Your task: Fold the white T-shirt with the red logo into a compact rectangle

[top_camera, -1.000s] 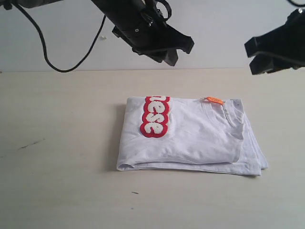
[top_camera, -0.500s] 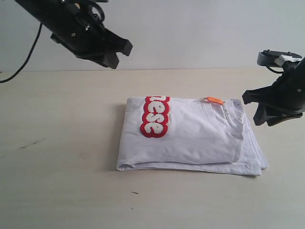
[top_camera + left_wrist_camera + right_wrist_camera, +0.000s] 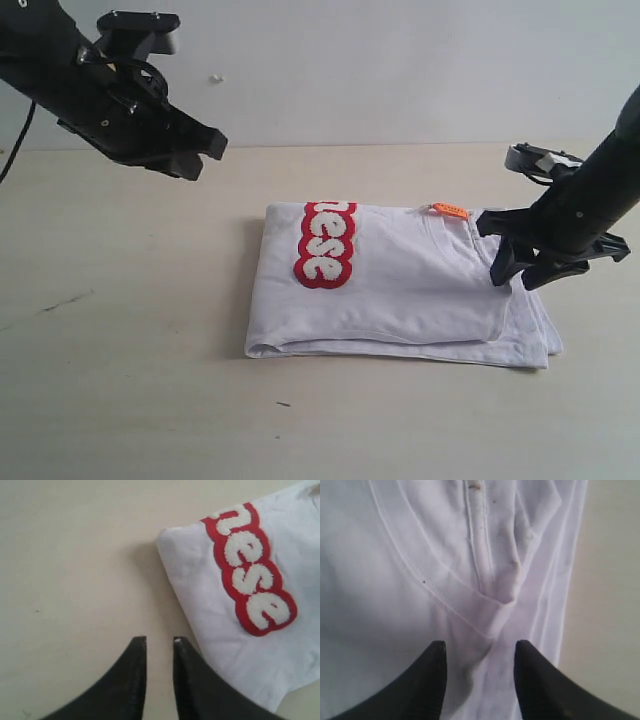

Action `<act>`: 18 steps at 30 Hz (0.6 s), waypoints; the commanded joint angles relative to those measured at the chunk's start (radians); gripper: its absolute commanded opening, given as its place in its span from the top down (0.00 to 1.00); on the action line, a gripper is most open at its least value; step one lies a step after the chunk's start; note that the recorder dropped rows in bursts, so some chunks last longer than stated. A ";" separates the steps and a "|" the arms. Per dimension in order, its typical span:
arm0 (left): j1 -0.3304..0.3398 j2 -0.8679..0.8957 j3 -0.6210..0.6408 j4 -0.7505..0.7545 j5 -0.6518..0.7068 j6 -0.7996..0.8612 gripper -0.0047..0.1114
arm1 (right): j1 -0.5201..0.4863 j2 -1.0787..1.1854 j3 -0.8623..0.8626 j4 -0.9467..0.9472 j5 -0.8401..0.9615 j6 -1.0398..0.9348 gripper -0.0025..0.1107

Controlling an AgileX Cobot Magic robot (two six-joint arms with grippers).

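The white T-shirt (image 3: 400, 290) lies folded in a rectangle on the table, with the red logo (image 3: 325, 245) on its left part and an orange neck tag (image 3: 450, 210) at the far edge. My right gripper (image 3: 520, 278) hovers low over the shirt's right edge near the collar. Its jaws are open, with layered cloth (image 3: 395, 555) below them and nothing pinched (image 3: 481, 645). My left gripper (image 3: 195, 155) hangs in the air left of the shirt. Its fingers stand a narrow gap apart and hold nothing (image 3: 160, 641). The logo (image 3: 250, 575) and a shirt corner (image 3: 195, 580) show beyond them.
The beige table (image 3: 130, 330) carries a few small dark marks (image 3: 65, 300). A pale wall (image 3: 400, 70) runs along the back. A black cable (image 3: 8, 160) hangs at the far left.
My left arm has swung left and down, away from above the shirt. My right gripper has come down to the shirt's right edge and its jaws have spread wider.
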 commanded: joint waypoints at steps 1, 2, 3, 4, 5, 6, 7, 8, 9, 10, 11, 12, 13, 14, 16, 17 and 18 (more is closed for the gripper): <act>0.024 -0.013 0.004 -0.009 -0.033 0.006 0.78 | -0.002 0.023 -0.009 0.057 -0.030 -0.043 0.59; 0.030 -0.013 0.004 -0.009 -0.035 0.008 0.78 | -0.002 0.028 -0.009 0.085 -0.030 -0.072 0.59; 0.032 -0.013 0.004 -0.009 -0.034 0.008 0.78 | -0.002 0.032 -0.009 0.108 -0.030 -0.089 0.59; 0.035 -0.013 0.004 -0.009 -0.034 0.011 0.78 | -0.002 0.034 -0.009 0.128 -0.032 -0.104 0.59; 0.040 -0.013 0.004 -0.009 -0.035 0.015 0.78 | -0.002 0.041 -0.009 0.141 -0.034 -0.107 0.59; 0.042 -0.013 0.004 -0.009 -0.037 0.015 0.78 | -0.002 0.046 -0.009 0.148 -0.036 -0.107 0.59; 0.044 -0.013 0.004 -0.009 -0.041 0.015 0.78 | -0.002 0.055 -0.009 0.151 -0.036 -0.109 0.59; 0.049 -0.013 0.004 -0.009 -0.041 0.015 0.78 | -0.002 0.066 -0.009 0.149 -0.036 -0.109 0.59; 0.051 -0.013 0.004 -0.009 -0.041 0.015 0.78 | -0.002 0.071 -0.009 0.147 -0.036 -0.111 0.59; 0.051 -0.013 0.004 -0.009 -0.041 0.015 0.78 | -0.002 0.080 -0.009 0.147 -0.035 -0.111 0.59; 0.051 -0.013 0.004 -0.009 -0.039 0.020 0.78 | -0.002 0.082 -0.009 0.147 -0.035 -0.111 0.59; 0.051 -0.013 0.004 -0.009 -0.038 0.025 0.78 | -0.002 0.082 -0.009 0.147 -0.035 -0.111 0.59; 0.051 -0.013 0.004 -0.009 -0.037 0.030 0.78 | -0.002 0.082 -0.009 0.147 -0.035 -0.111 0.59; 0.051 -0.013 0.004 -0.009 -0.037 0.030 0.78 | -0.002 0.082 -0.014 0.147 -0.030 -0.111 0.59; 0.051 -0.013 0.004 -0.011 -0.037 0.029 0.78 | -0.002 0.081 -0.018 0.147 -0.014 -0.111 0.59; 0.051 -0.013 0.004 -0.011 -0.037 0.029 0.78 | -0.002 0.081 -0.018 0.146 -0.006 -0.111 0.60; 0.051 -0.013 0.004 -0.011 -0.037 0.029 0.78 | -0.002 0.081 -0.018 0.146 -0.006 -0.113 0.61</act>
